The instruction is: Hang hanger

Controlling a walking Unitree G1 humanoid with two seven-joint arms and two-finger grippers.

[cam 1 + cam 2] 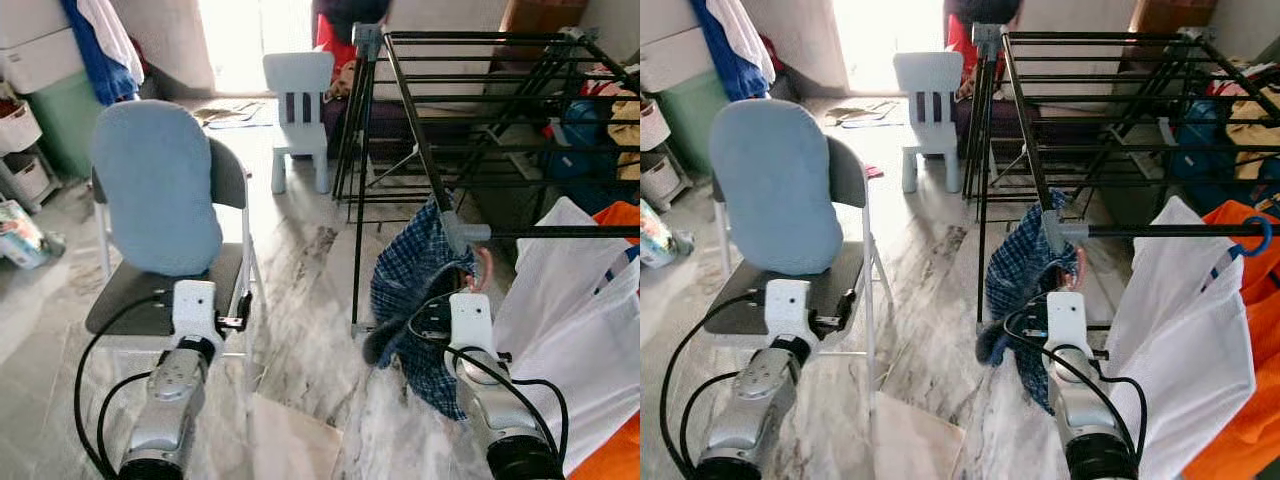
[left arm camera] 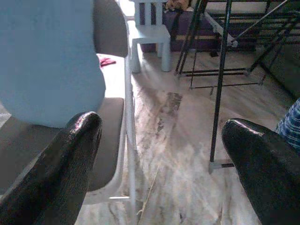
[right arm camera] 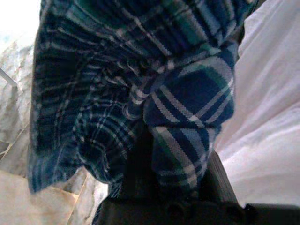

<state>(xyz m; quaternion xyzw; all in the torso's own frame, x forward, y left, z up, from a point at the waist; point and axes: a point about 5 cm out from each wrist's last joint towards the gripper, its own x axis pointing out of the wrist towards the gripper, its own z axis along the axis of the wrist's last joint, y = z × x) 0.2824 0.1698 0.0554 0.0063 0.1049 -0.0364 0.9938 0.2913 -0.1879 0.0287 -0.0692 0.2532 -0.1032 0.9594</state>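
Checked garment raised to the drying-rack rail, hanging not yet finished.

At the left, a folding chair [image 1: 165,265] with a light blue cushion [image 1: 155,185] stands on the marble floor [image 1: 300,330]; the left end effector [image 1: 236,322] hovers just in front of its seat, fingers [image 2: 61,164] spread wide and empty; behind, a small white child's chair [image 1: 298,115]; further right, the black drying rack [image 1: 470,110]; the right end effector [image 1: 478,285] is closed on the blue checked garment [image 1: 415,290], lifted close under the front rail [image 1: 560,232], with a pinkish hook, probably the hanger [image 1: 485,268], just beside the rail's grey joint; white cloth [image 1: 560,300] and orange cloth [image 1: 620,215] already hang at the far right. By my reading the carry and lift are done; seating the hook on the rail and letting go remain.
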